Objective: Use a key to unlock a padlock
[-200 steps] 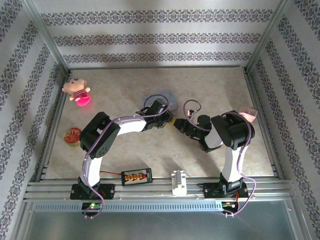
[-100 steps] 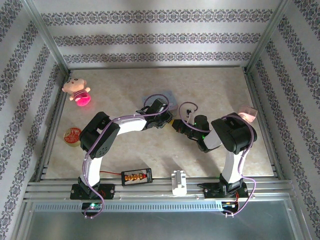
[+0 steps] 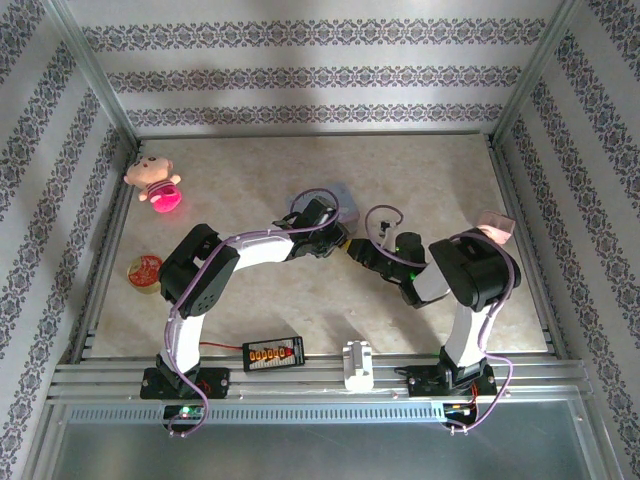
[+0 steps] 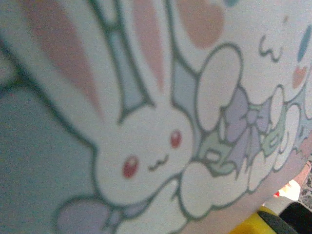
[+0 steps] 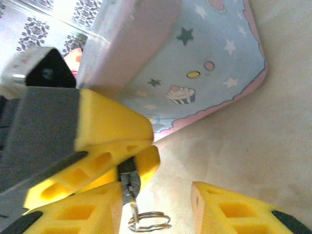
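Half done, at a guess. Clamps the padlock (image 5: 127, 175) in the left gripper (image 5: 144, 151), mid-table, just beside the pale blue tin (image 5: 209, 63). Shows the key (image 5: 130, 197) and its ring (image 5: 146, 222) hanging from the lock, between the parted, empty fingers of the right gripper (image 5: 156, 200). Calls next for pinching the key and turning, then tugging the lock open. Crowds that approach with the tin; keeps the plush doll (image 3: 152, 182) well apart.

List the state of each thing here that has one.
left claw: shut on the tiny dark grey metal padlock.
right claw: open.
padlock: held; shackle hidden.
small silver key on a wire ring: hanging from padlock, ungripped.
pale blue cartoon tin: lid state unclear.
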